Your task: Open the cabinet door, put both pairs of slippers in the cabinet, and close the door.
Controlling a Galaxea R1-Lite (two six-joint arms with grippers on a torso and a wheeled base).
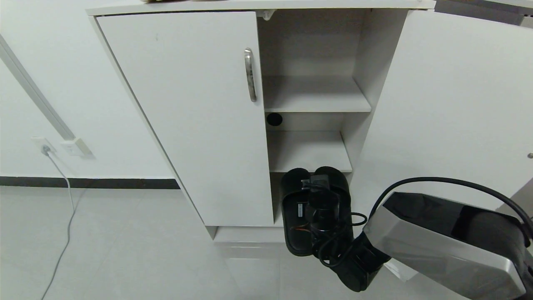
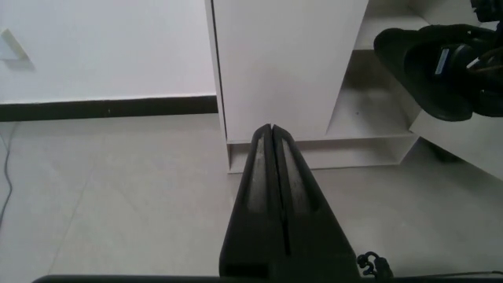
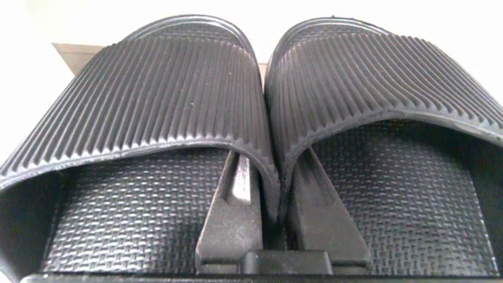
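- Pale tiled floor runs up to a white cabinet set against a white wall.
- Nearest us, the left gripper hangs low over the floor. Its fingers are pressed together with nothing between them, and it points at the cabinet base, left of the opening. We judge it is parked out of the way.
- The right forearm comes in from the lower right, with the wrist stretched forward toward the opening.
- The right gripper is clamped on the black slippers. One finger goes under each strap, pinching the two inner strap walls together, so the pair travels as one.
- The slippers are held side by side and toes-first. The toes are still short of the lowest compartment and the heels are out over the floor. The soles do not touch the bottom board.
- Our judgement: this is the insertion step. A push forward is needed before release.
- The right door stands swung open, which gives the arm room.
- The left door is closed, with its handle beside the opening.
- Two shelves sit above the slippers.
- Farthest, a socket on the wall has a cable trailing down.
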